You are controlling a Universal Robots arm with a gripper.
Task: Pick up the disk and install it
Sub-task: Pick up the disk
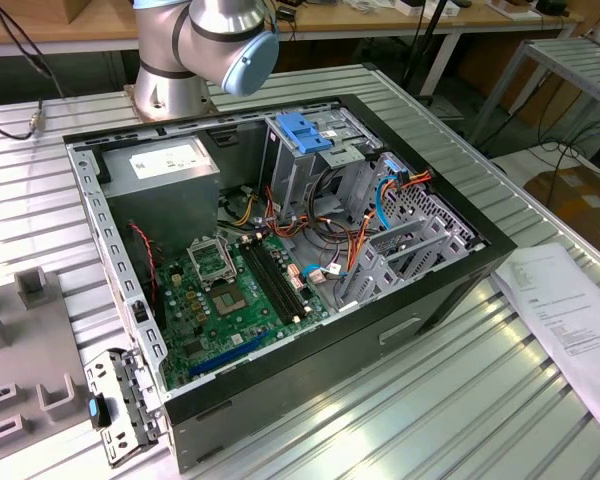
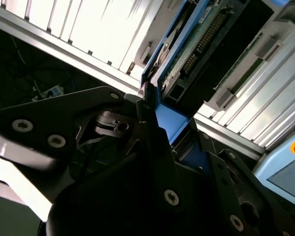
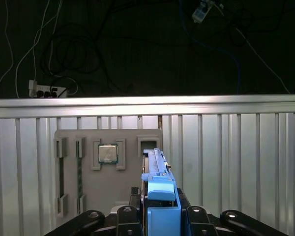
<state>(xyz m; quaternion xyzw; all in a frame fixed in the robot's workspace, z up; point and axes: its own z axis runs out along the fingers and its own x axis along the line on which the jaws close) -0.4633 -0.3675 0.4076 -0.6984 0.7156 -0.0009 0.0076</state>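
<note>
The disk is a flat drive in a bright blue carrier frame, seen edge-on in the first wrist view, and my gripper is shut on its blue end. In the second wrist view the disk shows its circuit-board side, and the black gripper clamps the blue frame from both sides. I hold it above a ribbed metal table, over a grey holder tray. The open computer case lies on the table in the exterior view, with its grey drive cage and blue tab at the back.
The grey tray carries a square processor chip and slotted holders. A perforated bracket with a blue knob lies by the case's near corner. Paper sheets rest on the exterior view's right. The arm's base stands behind the case.
</note>
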